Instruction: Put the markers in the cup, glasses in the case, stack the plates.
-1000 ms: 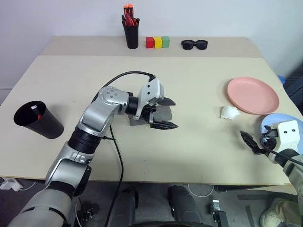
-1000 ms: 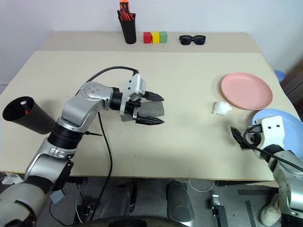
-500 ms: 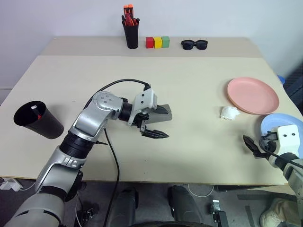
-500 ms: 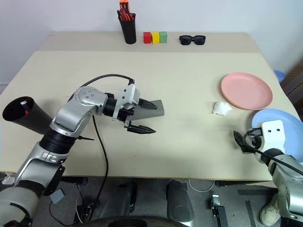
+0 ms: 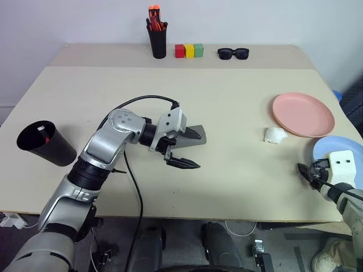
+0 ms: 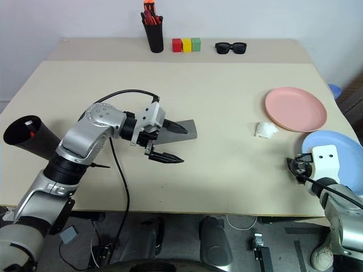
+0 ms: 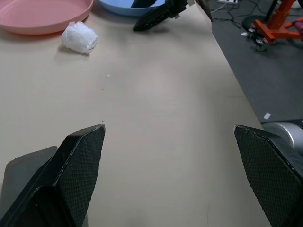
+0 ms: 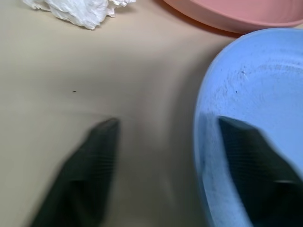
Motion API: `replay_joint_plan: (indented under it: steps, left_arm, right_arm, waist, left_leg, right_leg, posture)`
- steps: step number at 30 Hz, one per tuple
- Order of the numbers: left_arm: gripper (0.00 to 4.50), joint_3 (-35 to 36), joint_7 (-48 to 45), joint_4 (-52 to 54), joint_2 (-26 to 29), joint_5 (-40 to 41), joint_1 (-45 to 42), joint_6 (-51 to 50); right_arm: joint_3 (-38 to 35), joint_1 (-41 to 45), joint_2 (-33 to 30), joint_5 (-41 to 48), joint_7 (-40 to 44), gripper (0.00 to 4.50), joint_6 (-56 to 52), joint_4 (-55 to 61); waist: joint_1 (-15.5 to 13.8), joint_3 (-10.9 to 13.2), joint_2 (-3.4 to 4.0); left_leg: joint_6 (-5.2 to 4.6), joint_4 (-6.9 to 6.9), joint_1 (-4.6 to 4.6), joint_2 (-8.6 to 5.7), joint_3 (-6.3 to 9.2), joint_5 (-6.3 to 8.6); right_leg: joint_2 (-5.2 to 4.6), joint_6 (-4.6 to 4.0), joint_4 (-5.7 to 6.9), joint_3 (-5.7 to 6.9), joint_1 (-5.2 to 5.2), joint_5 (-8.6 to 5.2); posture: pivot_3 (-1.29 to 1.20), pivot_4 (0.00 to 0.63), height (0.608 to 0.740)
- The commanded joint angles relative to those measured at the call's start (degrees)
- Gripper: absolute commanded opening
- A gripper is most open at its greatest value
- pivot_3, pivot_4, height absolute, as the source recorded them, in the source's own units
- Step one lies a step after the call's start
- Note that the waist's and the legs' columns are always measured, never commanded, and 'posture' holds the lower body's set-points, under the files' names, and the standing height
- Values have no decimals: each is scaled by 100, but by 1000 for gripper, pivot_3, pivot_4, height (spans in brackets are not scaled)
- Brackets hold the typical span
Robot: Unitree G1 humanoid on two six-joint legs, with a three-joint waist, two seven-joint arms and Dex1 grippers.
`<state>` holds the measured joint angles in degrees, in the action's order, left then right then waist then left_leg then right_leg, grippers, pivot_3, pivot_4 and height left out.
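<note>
A: Two plates are sitting at the right side of the surface. Nearest, the light blue plate is lying at the front right edge, partly overhanging it by the look of things. The right gripper is straddling its rim: one of the fingers is lying over the plate and the other is standing just outside it, over the bare top.

B: Is it gripping yet?

A: The fingers are standing partly apart and blurring in the wrist view; I cannot tell whether they are touching the rim. I am judging the plate light, stiff, shallow and smooth, so it is likely to slide instead of lifting. The rim is the place to pinch, one finger above and one below.

B: And the left side?

A: The left gripper is hovering with its fingers spread wide, holding nothing, just in front of the grey case, whose lid is looking shut.

B: Farther back?

A: A white crumpled wad is lying between the grippers, near the pink plate, which is resting flat beyond the blue one. The black cup is standing at the far left with something red and white inside; whether both markers are in there is hard to make out. The blue plate's far edge is being cut off by the frame.
</note>
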<state>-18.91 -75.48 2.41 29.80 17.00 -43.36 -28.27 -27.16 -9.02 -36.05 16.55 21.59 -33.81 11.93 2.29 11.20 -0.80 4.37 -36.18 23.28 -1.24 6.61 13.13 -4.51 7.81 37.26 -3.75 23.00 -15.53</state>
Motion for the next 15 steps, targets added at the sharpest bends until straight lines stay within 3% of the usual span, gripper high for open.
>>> replay_joint_plan:
  steps: [1, 2, 3, 15]
  left_arm:
    - [4500, 134, -32, 192, 23, 137, -120, 17]
    - [4500, 132, -28, 201, 21, 141, -116, 8]
    - [4500, 135, -25, 217, 25, 150, -108, -6]
    - [4500, 104, 87, 176, -28, 152, -102, -12]
  right_arm:
    - [-33, 32, 11, -88, -56, 762, 76, -60]
    - [-22, 48, 18, -113, -67, 251, 92, -92]
    - [-6, 59, 24, -144, -84, 41, 113, -118]
    - [34, 216, -101, -855, -464, 41, 796, -180]
  waist:
    - [0, 0, 0]
    - [7, 0, 0]
    - [21, -2, -4]
    - [9, -3, -4]
  left_leg:
    - [0, 1, 0, 0, 0, 0]
    - [0, 1, -1, 0, 0, 0]
    - [0, 1, -1, 0, 0, 0]
    - [-1, 2, -21, 1, 0, 1]
  right_leg:
    - [0, 0, 0, 0, 0, 0]
    - [0, 0, 0, 0, 0, 0]
    - [0, 0, 0, 0, 0, 0]
    - [1, 0, -8, 1, -25, -1]
  posture:
    - [0, 150, 740]
    - [0, 150, 740]
    - [0, 150, 740]
    - [0, 150, 740]
